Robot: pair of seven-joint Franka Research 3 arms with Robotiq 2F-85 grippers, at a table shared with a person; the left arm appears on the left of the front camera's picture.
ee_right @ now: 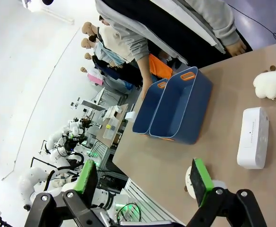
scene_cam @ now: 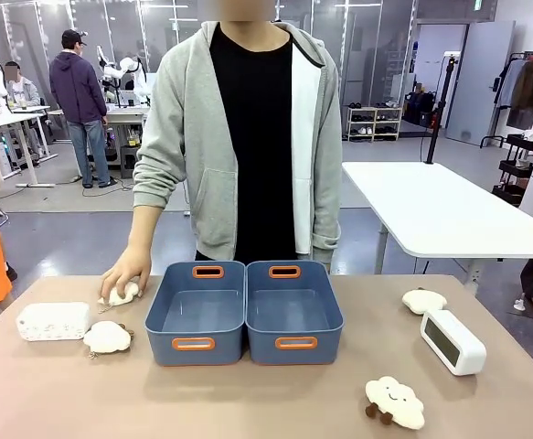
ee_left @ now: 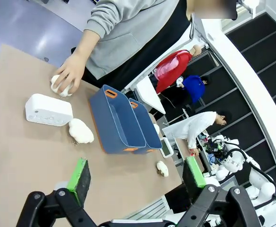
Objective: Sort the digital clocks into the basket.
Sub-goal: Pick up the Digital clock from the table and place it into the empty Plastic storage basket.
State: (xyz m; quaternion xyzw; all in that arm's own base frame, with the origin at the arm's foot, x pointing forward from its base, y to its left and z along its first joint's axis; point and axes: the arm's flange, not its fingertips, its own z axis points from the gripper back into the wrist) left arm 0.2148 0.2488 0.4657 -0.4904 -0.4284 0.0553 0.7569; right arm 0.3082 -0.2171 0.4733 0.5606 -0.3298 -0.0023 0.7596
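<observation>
left pincer [ee_left: 137, 174] spread open, empty; left clock [ee_left: 48, 109] well ahead of it | blue baskets [scene_cam: 222, 353] ahead between both pincers, empty | right pincer [ee_right: 144, 177] open, empty; right clock [ee_right: 253, 137] near, ahead | risk: cloud toy [ee_left: 81, 131] beside left clock could get grabbed instead; person's hand [ee_left: 70, 73] nearby

Bright, even overhead light, soft shadows; wrist views bend at edges.

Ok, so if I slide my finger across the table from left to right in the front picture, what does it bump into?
White digital clock → fluffy cloud toy → left blue basket → right blue basket → smiling cloud toy → second digital clock.
</observation>
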